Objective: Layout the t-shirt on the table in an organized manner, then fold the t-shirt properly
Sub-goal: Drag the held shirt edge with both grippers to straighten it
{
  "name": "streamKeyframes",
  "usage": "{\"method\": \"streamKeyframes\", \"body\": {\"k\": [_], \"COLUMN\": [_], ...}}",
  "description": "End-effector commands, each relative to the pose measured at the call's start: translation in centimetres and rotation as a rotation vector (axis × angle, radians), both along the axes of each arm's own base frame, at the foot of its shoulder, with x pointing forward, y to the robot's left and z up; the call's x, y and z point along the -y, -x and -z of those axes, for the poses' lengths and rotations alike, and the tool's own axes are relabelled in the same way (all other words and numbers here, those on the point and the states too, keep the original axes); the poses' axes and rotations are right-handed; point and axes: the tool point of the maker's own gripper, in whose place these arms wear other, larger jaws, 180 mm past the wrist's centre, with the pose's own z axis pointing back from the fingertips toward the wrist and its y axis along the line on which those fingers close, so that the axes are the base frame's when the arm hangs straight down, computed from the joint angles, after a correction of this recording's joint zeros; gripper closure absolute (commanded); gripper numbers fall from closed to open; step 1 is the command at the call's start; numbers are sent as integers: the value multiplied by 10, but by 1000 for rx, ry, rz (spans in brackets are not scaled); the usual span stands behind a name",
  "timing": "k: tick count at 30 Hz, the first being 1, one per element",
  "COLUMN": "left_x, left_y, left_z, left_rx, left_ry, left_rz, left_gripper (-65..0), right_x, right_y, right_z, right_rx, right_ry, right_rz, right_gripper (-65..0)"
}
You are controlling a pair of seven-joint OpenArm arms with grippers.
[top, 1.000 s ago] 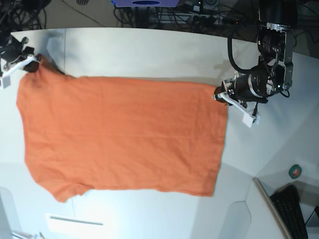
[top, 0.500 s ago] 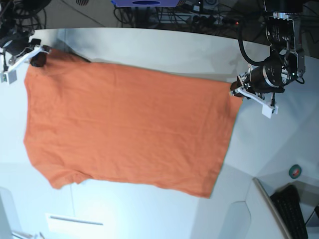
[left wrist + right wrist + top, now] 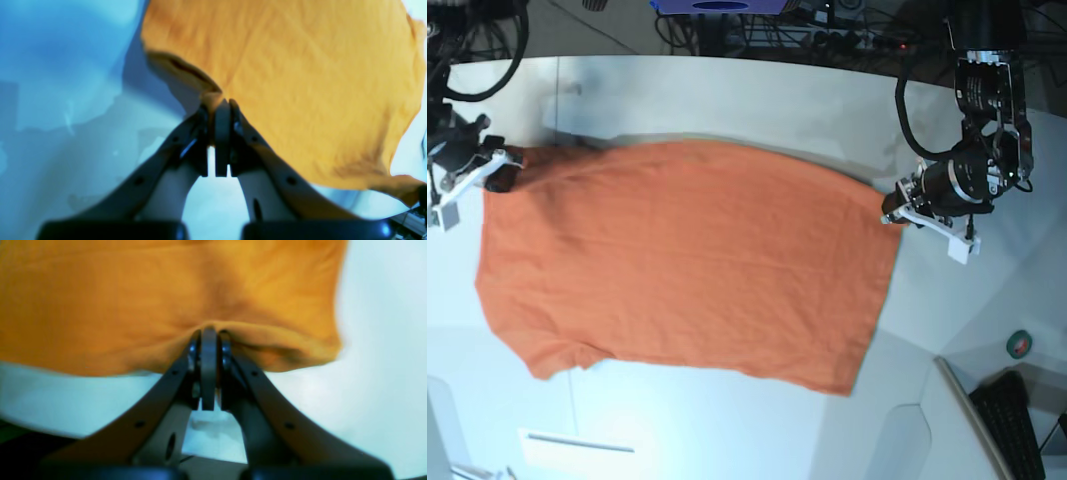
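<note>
Stretching the orange t-shirt across the white counter, the left gripper and right gripper each stay clamped on a far corner (cloth lightly rumpled).

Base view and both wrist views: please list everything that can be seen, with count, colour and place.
t-shirt: one, orange, spread on the table, two far corners pinched.
table: one, white, under the shirt.
tape roll: one, green, near right edge.
keyboard: one, black, lower right corner.
cables: several, dark, beyond the table's far edge.
left gripper: one, black and white, shut on the shirt's right corner.
right gripper: one, black and white, shut on the shirt's left corner.
</note>
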Motion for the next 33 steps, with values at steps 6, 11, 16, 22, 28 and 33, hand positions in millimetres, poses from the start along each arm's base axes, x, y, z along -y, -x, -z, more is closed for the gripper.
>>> {"method": "streamKeyframes", "body": {"k": [6, 11, 16, 22, 28, 33], "left_x": [-10, -11, -14, -14, -10, -9], "left_y": [-23, -40, -51, -53, -67, -71], "left_z": [-5, -5, -3, -3, -10, -4], "left_rx": [24, 27, 19, 21, 45, 29], "left_ry": [8, 24, 39, 47, 30, -78], "left_rz": [-27, -41, -60, -69, -58, -37], "left_gripper": [0, 0, 0, 0, 0, 0], "right_x": [10, 12, 15, 18, 20, 23], "right_y": [-30, -48, -63, -79, -90, -100], "right_z": [-1, 6, 11, 14, 16, 14], "right_rx": [30, 25, 19, 19, 16, 19], "right_ry": [53, 20, -6, -27, -48, -55], "right_rz": [19, 41, 57, 73, 85, 90], "right_gripper": [0, 0, 0, 0, 0, 0]}}
